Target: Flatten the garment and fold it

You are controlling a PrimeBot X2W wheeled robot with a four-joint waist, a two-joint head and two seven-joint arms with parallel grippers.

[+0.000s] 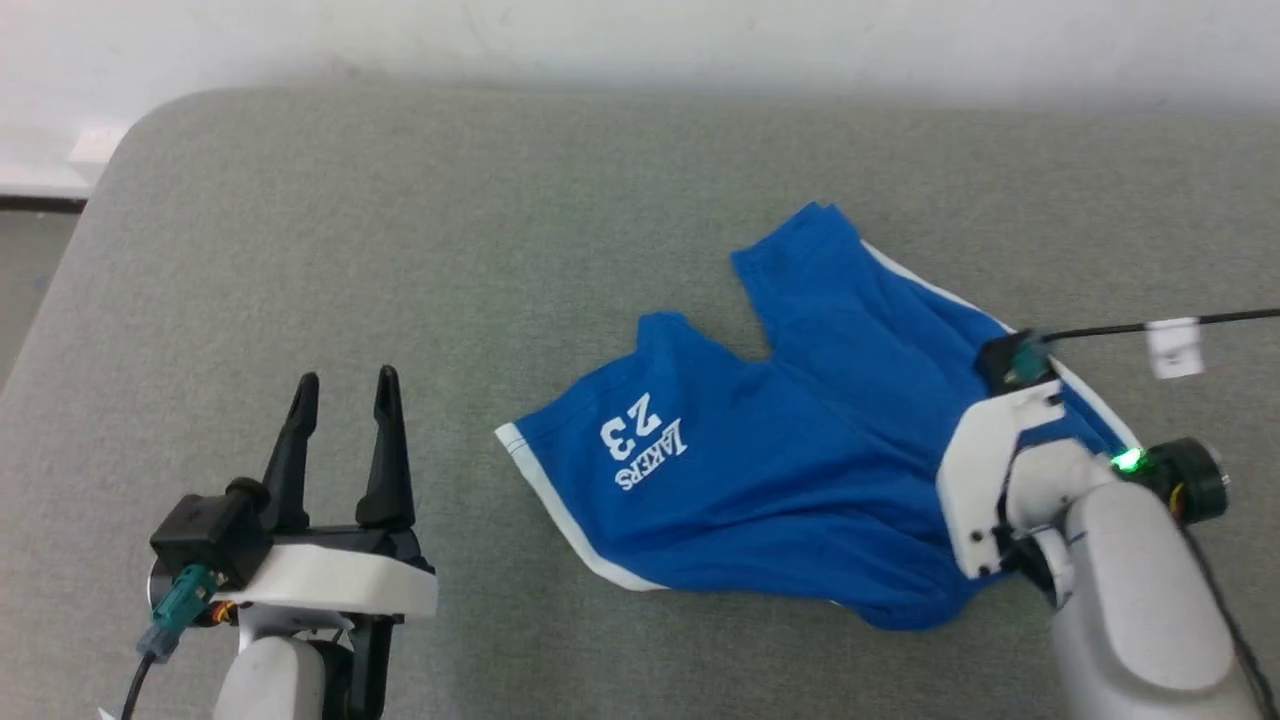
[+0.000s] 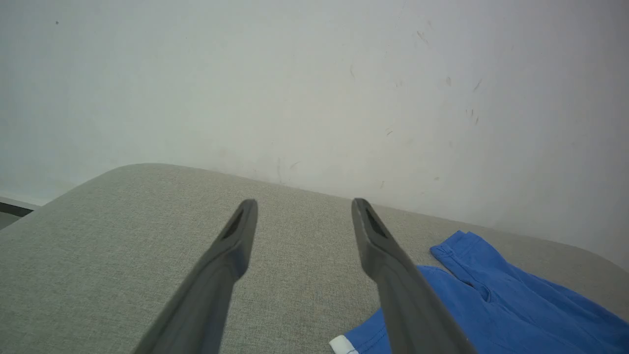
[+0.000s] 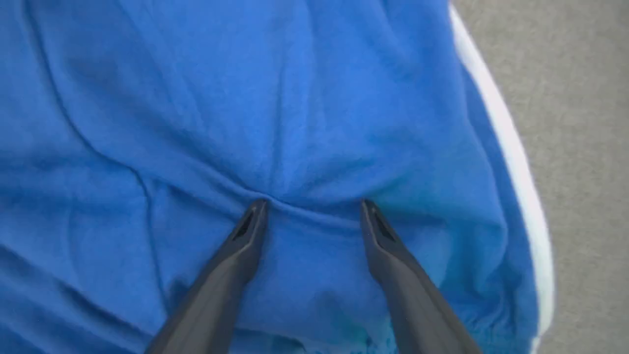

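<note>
Garment (image 1: 780,470) lies spread on grey cushion (image 1: 400,250), off to right of our left jaws, white-trimmed hem corner nearest them. We see left jaws apart, empty, over bare cushion. Right jaws apart too, tips down on blue fabric near striped side, crease running between them.

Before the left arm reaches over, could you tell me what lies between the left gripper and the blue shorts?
In the head view, the stretch of grey cushion between the open left gripper and the shorts at their white-trimmed hem is bare.
</note>
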